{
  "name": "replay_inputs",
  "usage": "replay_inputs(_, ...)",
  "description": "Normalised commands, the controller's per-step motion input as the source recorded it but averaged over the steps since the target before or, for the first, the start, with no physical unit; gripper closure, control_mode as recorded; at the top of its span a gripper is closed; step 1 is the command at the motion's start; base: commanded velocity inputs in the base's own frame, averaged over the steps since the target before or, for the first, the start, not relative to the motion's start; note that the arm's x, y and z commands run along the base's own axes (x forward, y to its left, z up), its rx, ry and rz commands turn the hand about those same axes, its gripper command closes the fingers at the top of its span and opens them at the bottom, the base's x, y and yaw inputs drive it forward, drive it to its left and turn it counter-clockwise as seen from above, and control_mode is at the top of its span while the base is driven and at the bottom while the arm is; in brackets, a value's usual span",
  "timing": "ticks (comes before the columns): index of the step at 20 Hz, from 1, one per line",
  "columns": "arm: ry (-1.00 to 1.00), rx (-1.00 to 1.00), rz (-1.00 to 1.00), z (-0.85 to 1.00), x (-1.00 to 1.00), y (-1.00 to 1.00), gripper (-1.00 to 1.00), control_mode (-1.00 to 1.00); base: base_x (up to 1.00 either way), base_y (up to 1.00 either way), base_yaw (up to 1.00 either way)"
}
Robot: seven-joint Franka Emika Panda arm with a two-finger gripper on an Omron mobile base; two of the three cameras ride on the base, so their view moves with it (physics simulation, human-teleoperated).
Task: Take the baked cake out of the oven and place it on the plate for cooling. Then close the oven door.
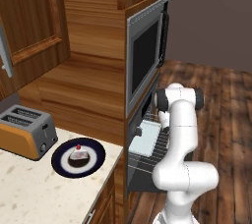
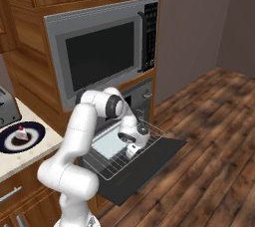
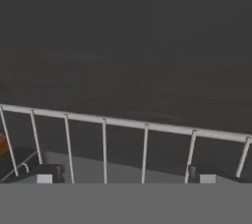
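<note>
Cake slice [image 1: 78,154], tiny, white-frosted over a dark brown base with a red cherry on top, resting on the round plate [image 1: 60,162] with navy rim, white ring and brown centre, on the pale speckled counter [image 1: 29,188]. One cake, one plate. Silver and orange two-slot toaster [image 1: 25,131] just left of the plate, cut off at the picture's left edge in the left base view, cut to a sliver at the picture's edge from the right. Further right, one silver-framed microwave [image 2: 102,50] set in the wooden cabinetry, keypad legible from the right base view, seen edge-on from the left. Below it, dark grey oven [image 2: 141,97], its drop-down door [image 2: 149,164] lying open and flat. One wire rack [image 2: 121,163] pulled out over the door, carrying a pale rectangular tray [image 2: 108,144]. Gripper [image 2: 132,151] low over the rack beside the tray, jaws spread wide, holding nothing. From the hand view, two dark fingertips [image 3: 45,173] just behind the rack's front rail, dark door panel beyond.
</note>
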Motion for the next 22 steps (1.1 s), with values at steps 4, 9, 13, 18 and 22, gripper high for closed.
replay_inputs(4,-0.02,0.00,0.14,-0.60,0.50,0.00,-1.00,-1.00,0.00,0.00,0.00)
replay_inputs(9,0.00,0.00,0.12,-0.59,0.64,0.00,-1.00,-1.00,0.00,0.00,0.00)
replay_inputs(13,0.00,0.00,0.09,-0.58,0.60,0.04,-1.00,-1.00,0.00,0.00,0.00)
replay_inputs(18,-0.02,0.00,0.04,-0.35,0.44,0.29,-1.00,-1.00,0.00,0.00,0.00)
replay_inputs(22,-0.10,0.01,0.03,-0.21,0.14,0.28,-1.00,-1.00,0.00,0.00,0.00)
